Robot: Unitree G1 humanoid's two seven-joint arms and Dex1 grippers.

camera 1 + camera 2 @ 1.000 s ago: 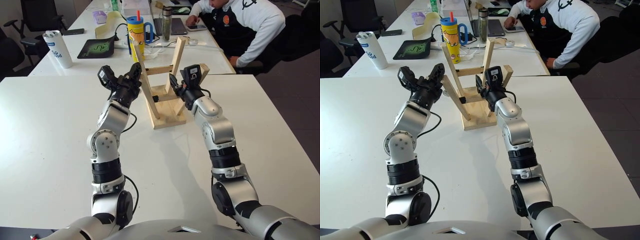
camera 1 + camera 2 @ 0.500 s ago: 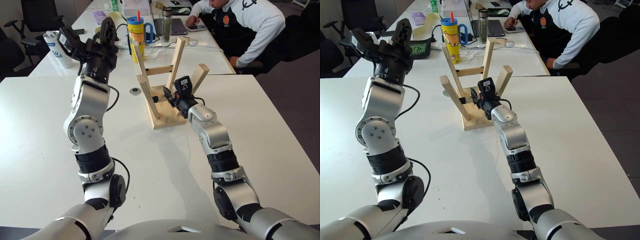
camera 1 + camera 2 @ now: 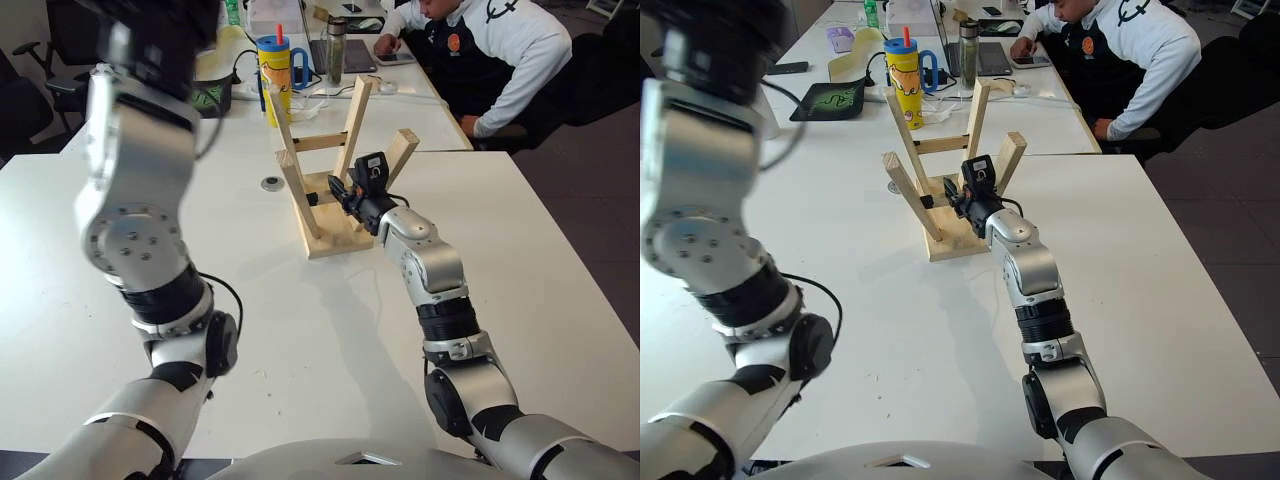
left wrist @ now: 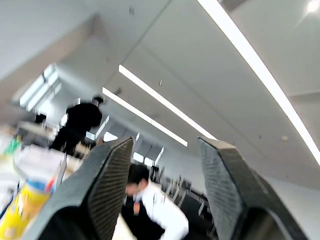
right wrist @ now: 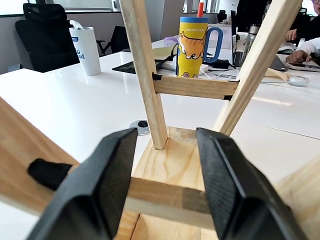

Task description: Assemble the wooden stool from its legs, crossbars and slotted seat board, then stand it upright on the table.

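Stool (image 3: 325,240) looks assembled but legs-up — crossbar (image 5: 165,192) just beyond right gripper's (image 5: 165,137) wide jaws, left gripper (image 4: 167,145) agape, empty — flipping remains.

No word or number reads clearly. A white tumbler (image 5: 84,45) on the rear bench (image 3: 410,115) carries a small blue label — its letters too small to make out. The yellow cup (image 5: 193,47) on the same bench bears only a cartoon cat.

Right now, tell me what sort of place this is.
Likely an open-plan office or lab: long white tables, black office chairs, a person working beside a laptop, and strip lights on the ceiling.
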